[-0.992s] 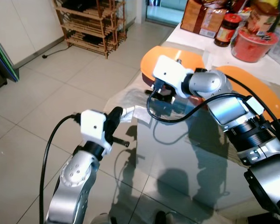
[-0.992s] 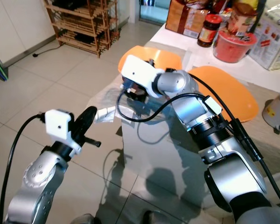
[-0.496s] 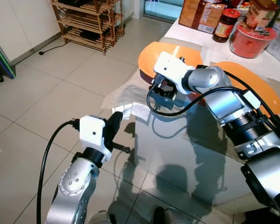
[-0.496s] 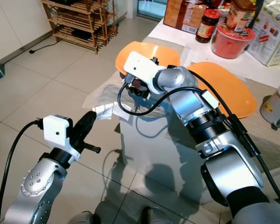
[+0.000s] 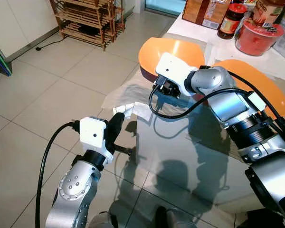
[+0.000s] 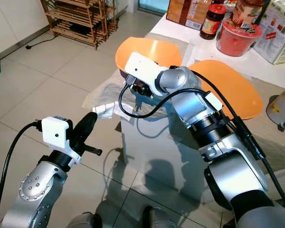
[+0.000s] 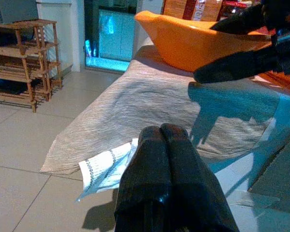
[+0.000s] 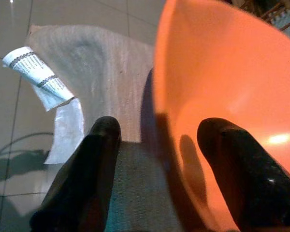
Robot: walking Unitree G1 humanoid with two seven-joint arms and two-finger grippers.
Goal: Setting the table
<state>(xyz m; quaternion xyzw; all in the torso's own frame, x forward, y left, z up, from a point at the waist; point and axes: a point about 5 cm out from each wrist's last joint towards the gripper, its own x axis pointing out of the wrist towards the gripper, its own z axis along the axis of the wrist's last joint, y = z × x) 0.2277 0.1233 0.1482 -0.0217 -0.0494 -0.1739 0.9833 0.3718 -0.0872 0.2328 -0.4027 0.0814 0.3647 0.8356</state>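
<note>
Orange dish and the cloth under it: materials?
Orange dish: probably plastic, smooth and semi-gloss; uniform colour and a soft highlight. Cloth: woven fabric, matte grey-beige; fine ribbed lines, and it drapes limply over the table edge. The right gripper has its jaws open astride the dish rim.

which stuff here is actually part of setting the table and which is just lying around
Part of the job:
- near orange plate, its rim between the open jaws of the right gripper
- second orange plate
- striped table cloth

Just lying about:
- red jar, red bowl and cartons at the far end
- printed paper slip by the left gripper
- wooden rack
</note>
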